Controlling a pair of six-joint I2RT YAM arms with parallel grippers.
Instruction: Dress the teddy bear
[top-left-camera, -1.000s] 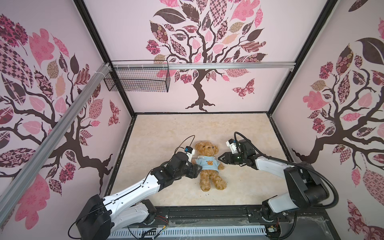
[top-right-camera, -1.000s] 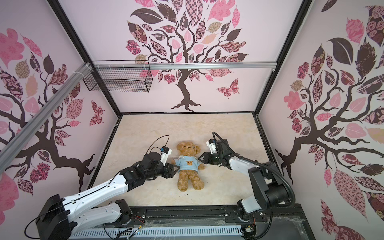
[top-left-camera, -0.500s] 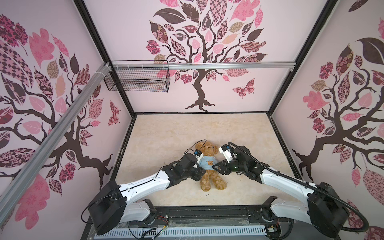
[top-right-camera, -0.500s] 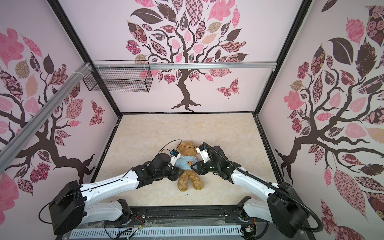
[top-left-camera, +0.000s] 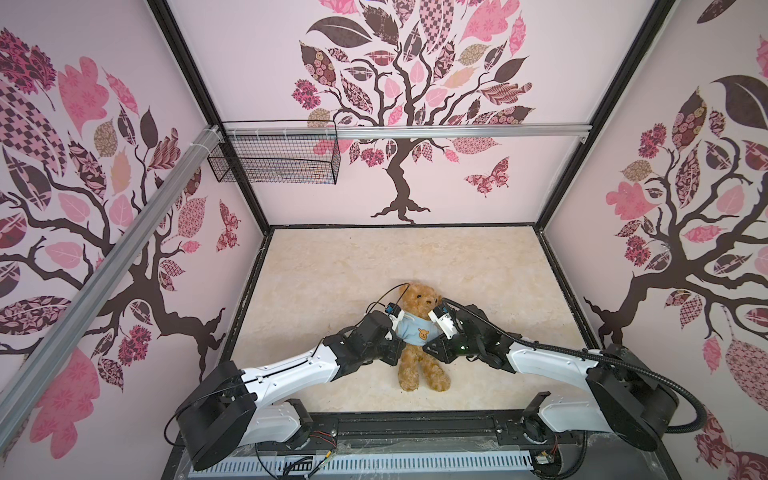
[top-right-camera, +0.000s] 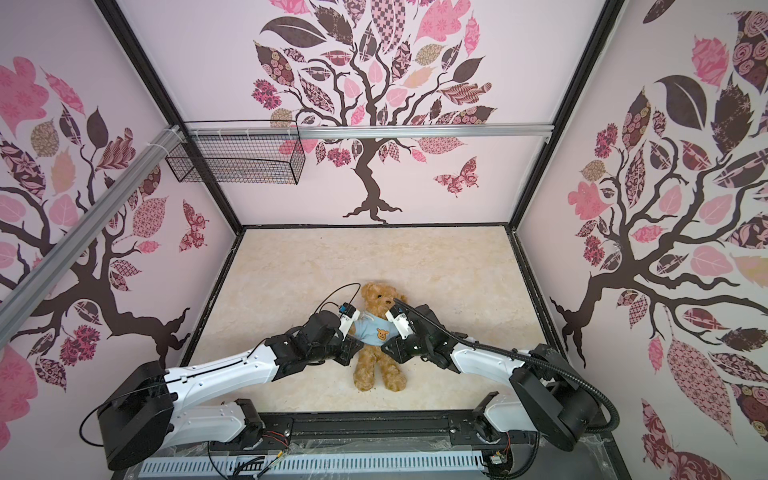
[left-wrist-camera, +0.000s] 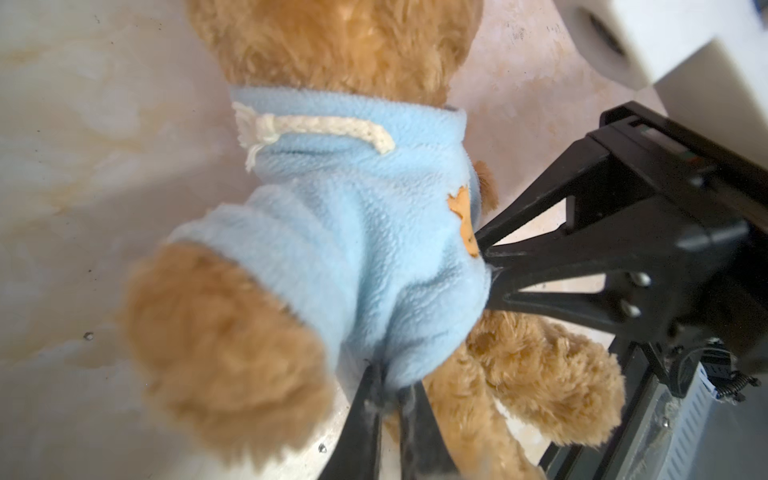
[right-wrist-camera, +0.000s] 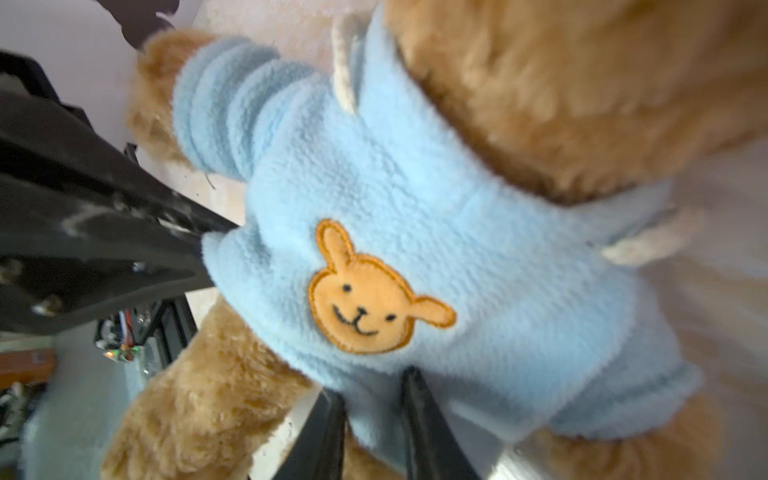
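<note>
The bear (top-left-camera: 419, 299) lies on its back near the middle of the bench (top-left-camera: 374, 257), a little toward the front edge, with its head toward the back wall and its legs toward the arm bases. It wears the hoodie (top-left-camera: 415, 330) over its chest and both arms.

The left end effector (left-wrist-camera: 388, 390) is clamped together on the hoodie's lower hem at the bear's side. The right end effector (right-wrist-camera: 374, 395) is pinched on the same hem from the other side, with blue fleece bunched between its fingers (right-wrist-camera: 328, 419). The wrist views are blurred there, so whether either also catches fur under the fleece is hard to say.

In both top views the two arms meet in a shallow V at the bear's waist, close to each other. The far half of the bench is bare back to the wall. There is bare bench on both sides too, out to the black frame. The basket (top-left-camera: 274, 162) hangs high on the rail at the back left, well clear of both arms.

A second ago both end effectors stood apart from the bear, one on each side, with jaws wider. They have since moved in and closed on the hem. The bear lies about where it did.
</note>
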